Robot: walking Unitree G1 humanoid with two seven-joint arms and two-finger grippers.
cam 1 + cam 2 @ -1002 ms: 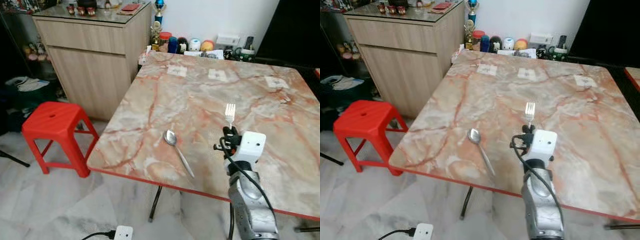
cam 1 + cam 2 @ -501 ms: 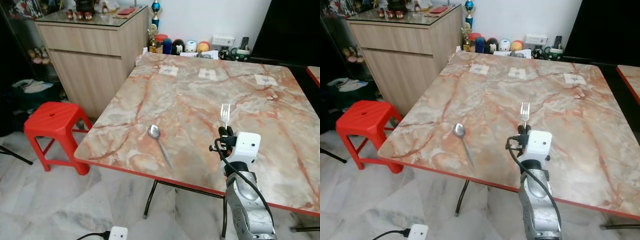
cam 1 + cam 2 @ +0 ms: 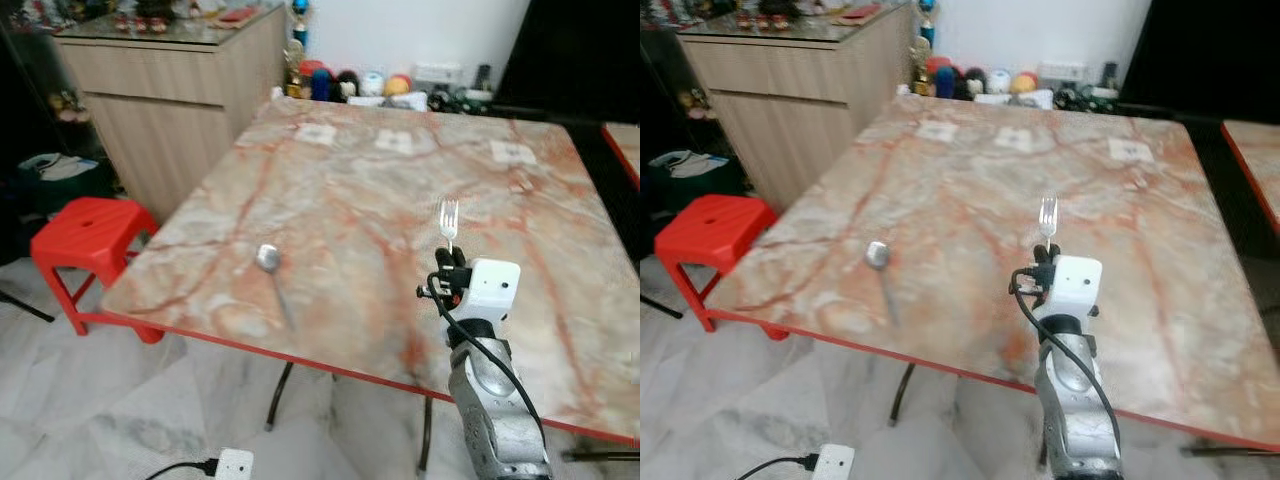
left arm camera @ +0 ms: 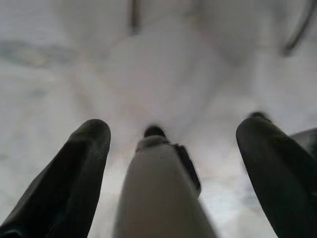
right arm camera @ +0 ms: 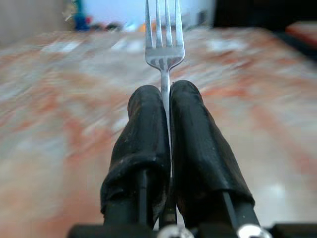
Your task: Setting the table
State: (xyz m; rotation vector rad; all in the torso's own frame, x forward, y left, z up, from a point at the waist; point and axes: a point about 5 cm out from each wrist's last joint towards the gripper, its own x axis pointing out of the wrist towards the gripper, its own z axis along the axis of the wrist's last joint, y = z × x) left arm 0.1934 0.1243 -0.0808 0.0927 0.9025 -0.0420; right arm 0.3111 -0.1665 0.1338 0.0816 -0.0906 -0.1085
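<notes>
Fingers [image 5: 148, 134] of right gripper [image 5: 165, 99] clamped on fork [image 5: 164, 42] handle, tines up past tips, over table [image 3: 350, 190]. Left gripper [image 4: 173, 144] fingers spread.

Red stool [image 3: 85, 228] beside wooden cabinet [image 3: 165, 95]

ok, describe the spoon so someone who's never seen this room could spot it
Start at the big marble-patterned table with the red edge, beside the red stool. The spoon lies flat near the table's front-left edge, bowl pointing away from the robot. Unlike the fork gripped by the right tool, it rests loose on the tabletop.
</notes>
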